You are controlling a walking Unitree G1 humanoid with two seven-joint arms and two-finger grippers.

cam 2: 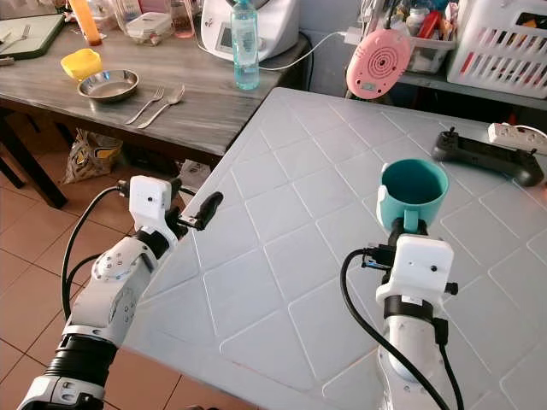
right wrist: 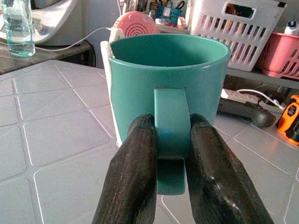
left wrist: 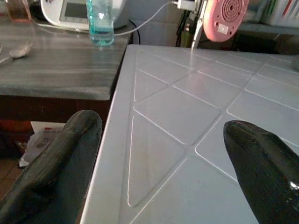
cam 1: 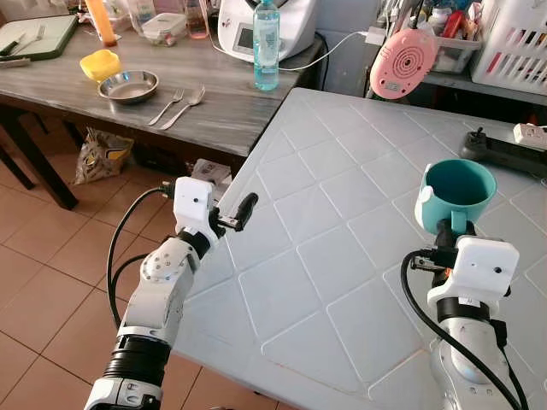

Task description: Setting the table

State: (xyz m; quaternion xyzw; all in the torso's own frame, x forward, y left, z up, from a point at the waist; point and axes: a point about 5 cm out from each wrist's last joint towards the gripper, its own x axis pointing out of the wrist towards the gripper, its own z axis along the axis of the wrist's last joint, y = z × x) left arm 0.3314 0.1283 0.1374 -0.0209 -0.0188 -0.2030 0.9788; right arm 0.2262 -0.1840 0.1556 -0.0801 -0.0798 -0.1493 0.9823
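A teal mug stands upright over the right part of the white tiled table. My right gripper is shut on the mug's handle, one finger on each side. My left gripper hovers open at the table's left edge with nothing between its fingers. On the grey wooden table to the left lie a steel bowl, a yellow bowl, and a fork beside a spoon.
A water bottle and a white appliance stand on the wooden table. A pink round device, a black controller, a power strip and white baskets line the far side. Tiled floor lies to the left.
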